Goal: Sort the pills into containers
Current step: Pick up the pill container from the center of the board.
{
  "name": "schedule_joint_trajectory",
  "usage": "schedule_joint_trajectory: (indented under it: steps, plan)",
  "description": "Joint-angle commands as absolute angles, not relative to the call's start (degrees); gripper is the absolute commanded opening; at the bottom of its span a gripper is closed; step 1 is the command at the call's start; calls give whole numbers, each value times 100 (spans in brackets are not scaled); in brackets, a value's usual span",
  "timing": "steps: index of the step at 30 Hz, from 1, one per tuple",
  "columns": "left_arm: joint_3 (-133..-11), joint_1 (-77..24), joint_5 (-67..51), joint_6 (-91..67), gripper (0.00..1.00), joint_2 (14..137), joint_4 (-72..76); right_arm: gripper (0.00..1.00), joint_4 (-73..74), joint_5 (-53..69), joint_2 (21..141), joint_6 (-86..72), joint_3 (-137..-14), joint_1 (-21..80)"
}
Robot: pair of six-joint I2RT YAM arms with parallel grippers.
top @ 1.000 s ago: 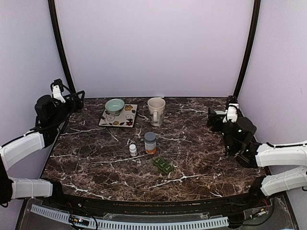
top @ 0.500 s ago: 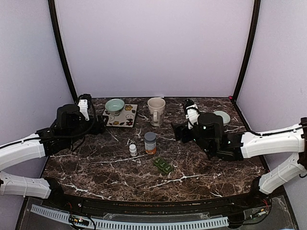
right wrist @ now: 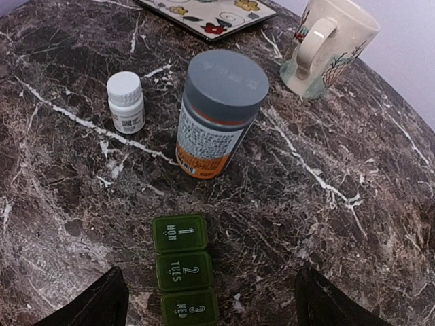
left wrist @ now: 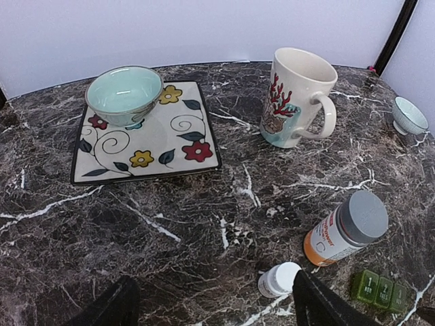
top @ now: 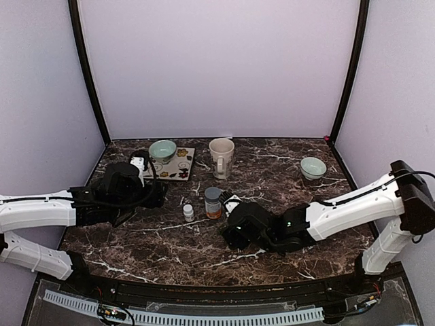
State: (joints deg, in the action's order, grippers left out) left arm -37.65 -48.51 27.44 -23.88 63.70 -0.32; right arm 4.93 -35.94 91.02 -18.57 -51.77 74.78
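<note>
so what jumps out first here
The orange bottle with its grey cap stands mid-table, a small white bottle beside it and the green pill box lying just nearer the arms. Behind them stand a mug and a flowered plate with a pale green bowl on its corner.

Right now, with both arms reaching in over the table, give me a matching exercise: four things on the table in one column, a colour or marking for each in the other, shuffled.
Things
1. mug
2. orange bottle
3. small white bottle
4. pill box

Colour or marking
A. white cap
B. green lids marked with days
C. cream, red coral picture on the side
D. grey cap

Pairs: 1-C, 2-D, 3-A, 4-B
</note>
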Motion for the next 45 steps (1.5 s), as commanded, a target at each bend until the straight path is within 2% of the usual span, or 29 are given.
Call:
schedule_joint_trajectory:
  steps: [1, 14, 22, 40, 45]
  plan:
    - [-3606, -4869, 2619, -2455, 79, 6248, 129, 85, 826, -3421, 9434, -2101, -5403, 7528]
    - [-3668, -4869, 2126, -2280, 78, 6479, 274, 87, 485, -1795, 9317, -1982, -5024, 6975]
    - [-3826, -4869, 1996, -2320, 78, 6703, 264, 87, 425, -1424, 9374, -1676, -4944, 6772]
    - [-3890, -4869, 1934, -2435, 78, 6742, 158, 73, 302, -1134, 9730, -1604, -4875, 6680]
    - [-3826, -4870, 1920, -2435, 78, 6696, 149, 65, 337, -1109, 9835, -1600, -4887, 6670]
